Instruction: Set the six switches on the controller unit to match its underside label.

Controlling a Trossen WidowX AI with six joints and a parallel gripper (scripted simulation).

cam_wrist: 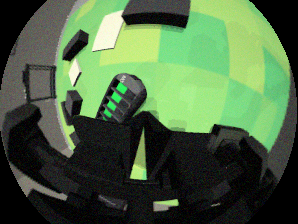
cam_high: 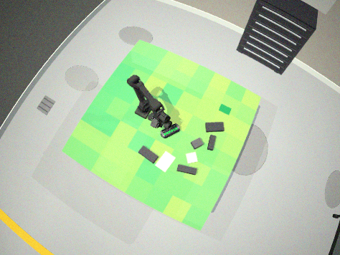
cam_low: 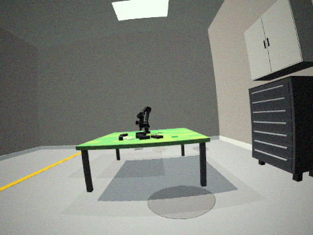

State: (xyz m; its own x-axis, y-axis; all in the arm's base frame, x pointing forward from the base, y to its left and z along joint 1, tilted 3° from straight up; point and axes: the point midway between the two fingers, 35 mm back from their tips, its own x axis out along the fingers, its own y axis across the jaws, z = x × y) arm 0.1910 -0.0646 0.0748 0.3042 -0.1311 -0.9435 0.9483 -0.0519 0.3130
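Observation:
The dark grey controller unit lies flat on its base on the green bench, switches facing up. Several of the switches show green ends; I cannot read the setting of each one. My gripper is shut with nothing between the fingers. It hovers just at the near end of the unit, fingertips pointing down at it. In the exterior view the arm bends down over the middle of the bench; the unit is too small to make out there.
Several dark modules and two white cards lie right of and in front of the unit. A small green square lies further right. A drawer cabinet stands off the bench.

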